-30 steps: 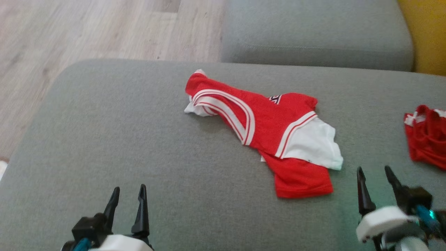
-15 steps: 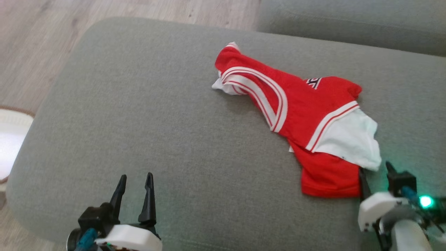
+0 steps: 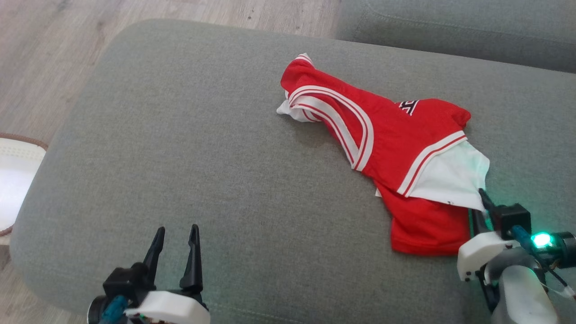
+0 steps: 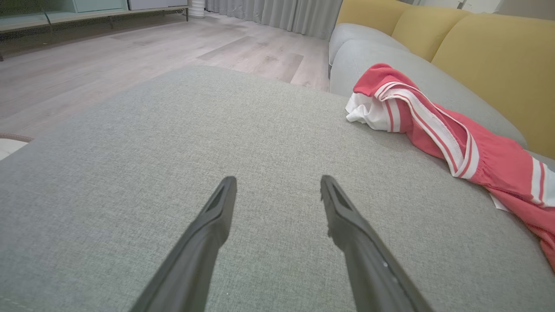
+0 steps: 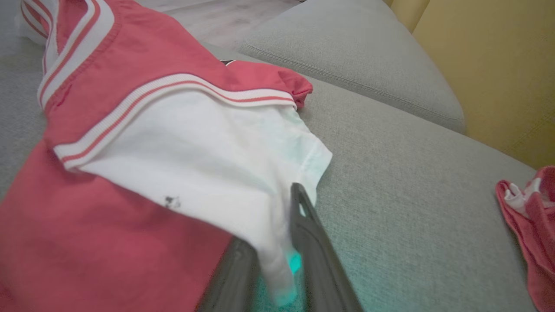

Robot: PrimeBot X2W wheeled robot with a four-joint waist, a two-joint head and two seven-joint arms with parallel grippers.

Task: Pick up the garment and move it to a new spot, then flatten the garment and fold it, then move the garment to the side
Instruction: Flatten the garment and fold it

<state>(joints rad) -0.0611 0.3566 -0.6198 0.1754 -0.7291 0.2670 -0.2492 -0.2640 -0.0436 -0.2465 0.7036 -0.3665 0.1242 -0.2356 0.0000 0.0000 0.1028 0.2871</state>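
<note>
The garment [image 3: 387,135], a red top with white bands and a white sleeve, lies crumpled on the grey sofa cushion [image 3: 180,157]. My right gripper [image 3: 478,204] is at its near right corner. In the right wrist view the right gripper [image 5: 279,216] is shut on the hem of the white sleeve, and the cloth hides one fingertip. The garment [image 5: 151,108] spreads up and left from that pinch. My left gripper [image 3: 177,229] hovers open over bare cushion at the lower left. In the left wrist view the left gripper [image 4: 278,182] holds nothing, with the garment [image 4: 433,125] off to its right.
A second red cloth [image 5: 529,216] lies further right on the cushion. A yellow backrest [image 4: 498,65] rises behind, and another grey cushion [image 3: 450,27] adjoins at the far side. Wooden floor [image 3: 54,54] and a white round object [image 3: 13,180] lie beyond the cushion's left edge.
The head camera tilted and shifted. My right gripper went forward to the garment's white sleeve and shut on its edge. The left gripper stayed open in place.
</note>
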